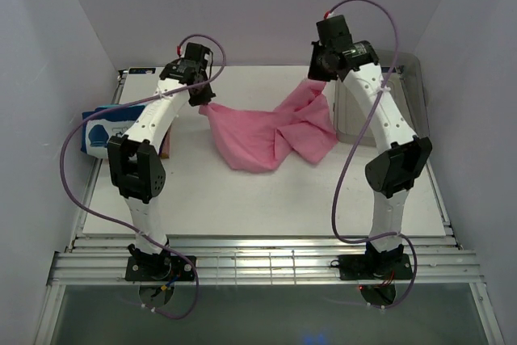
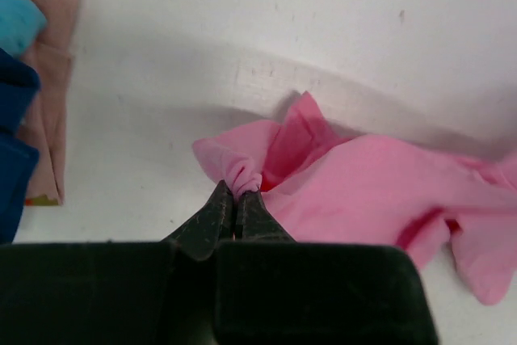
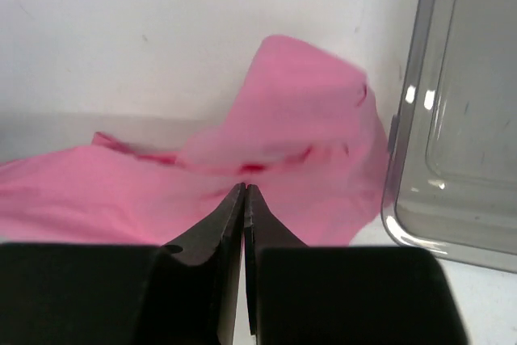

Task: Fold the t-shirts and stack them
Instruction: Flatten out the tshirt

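Observation:
The plain pink t-shirt (image 1: 266, 136) lies crumpled on the white table, held only by my left gripper. My left gripper (image 1: 203, 105) is shut on a bunched edge of it at its left end; the left wrist view shows the tips (image 2: 240, 191) pinching the pink cloth (image 2: 380, 191). My right gripper (image 1: 319, 80) is shut and empty above the shirt's far right part; in the right wrist view the jaws (image 3: 244, 188) are closed in front of the pink cloth (image 3: 299, 119). A folded stack (image 1: 103, 128), blue with white print on top, sits at the left.
A clear plastic bin (image 1: 408, 90) stands at the right, close beside the right gripper, and shows in the right wrist view (image 3: 460, 119). The stack's blue, teal and tan edges (image 2: 20, 135) show at the left of the left wrist view. White walls close in the table.

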`<state>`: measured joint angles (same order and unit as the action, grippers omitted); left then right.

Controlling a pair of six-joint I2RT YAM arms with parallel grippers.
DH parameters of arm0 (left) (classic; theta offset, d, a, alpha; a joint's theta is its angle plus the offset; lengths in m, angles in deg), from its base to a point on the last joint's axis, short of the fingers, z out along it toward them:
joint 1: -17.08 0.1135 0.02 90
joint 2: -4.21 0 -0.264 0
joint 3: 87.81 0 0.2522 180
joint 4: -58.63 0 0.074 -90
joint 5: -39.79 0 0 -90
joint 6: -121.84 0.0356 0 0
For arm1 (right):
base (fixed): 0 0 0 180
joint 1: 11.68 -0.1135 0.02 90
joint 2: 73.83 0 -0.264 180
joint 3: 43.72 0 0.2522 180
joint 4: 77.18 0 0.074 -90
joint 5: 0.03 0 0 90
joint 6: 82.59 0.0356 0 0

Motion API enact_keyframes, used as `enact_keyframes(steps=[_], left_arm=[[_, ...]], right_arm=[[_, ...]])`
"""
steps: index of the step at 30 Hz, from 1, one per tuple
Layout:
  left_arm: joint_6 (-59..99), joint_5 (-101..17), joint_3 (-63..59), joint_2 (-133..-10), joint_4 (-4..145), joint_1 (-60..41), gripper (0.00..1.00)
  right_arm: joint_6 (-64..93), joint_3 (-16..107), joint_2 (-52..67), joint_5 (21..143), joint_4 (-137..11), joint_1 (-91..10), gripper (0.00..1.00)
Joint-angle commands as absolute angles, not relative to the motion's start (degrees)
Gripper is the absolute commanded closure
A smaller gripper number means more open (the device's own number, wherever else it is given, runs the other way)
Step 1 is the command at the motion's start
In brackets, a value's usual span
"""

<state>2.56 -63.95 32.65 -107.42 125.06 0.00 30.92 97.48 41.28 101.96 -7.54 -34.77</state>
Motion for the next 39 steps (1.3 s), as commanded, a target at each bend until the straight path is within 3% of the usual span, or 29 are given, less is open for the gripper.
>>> enact_keyframes(steps=[1,4,7,13,17,21,31,39], left_arm=[[3.01,-65.33,42.27,-104.33,130.66,2.66,1.00],[1.70,-68.22,49.76,-103.81,133.12,4.76,1.00],[-1.19,-71.21,49.18,-99.16,132.95,5.83,1.00],[-0.59,-67.90,26.26,-84.31,122.50,5.74,1.00],[1.42,-55.78,15.88,-83.24,120.66,5.48,1.00],[3.54,-47.86,8.06,-81.92,118.80,0.83,1.00],[1.88,-38.97,2.33,-69.02,118.89,-9.80,1.00],[-5.59,-32.30,-14.45,-49.50,120.73,-14.47,1.00]], right_arm=[[29.74,101.71,37.56,100.70,-3.47,-32.17,0.92],[29.74,97.93,32.02,100.60,-8.04,-31.63,0.92],[29.48,95.82,27.01,100.52,-10.50,-31.54,0.92],[27.89,87.40,22.15,99.47,-11.03,-31.54,0.91],[31.05,73.71,21.80,94.55,-14.18,-31.81,0.86],[32.99,68.05,22.93,92.87,-17.88,-33.12,0.87],[32.46,74.72,33.75,88.22,-17.62,-39.01,0.92],[32.64,76.29,37.17,86.89,-18.59,-40.24,0.92]])
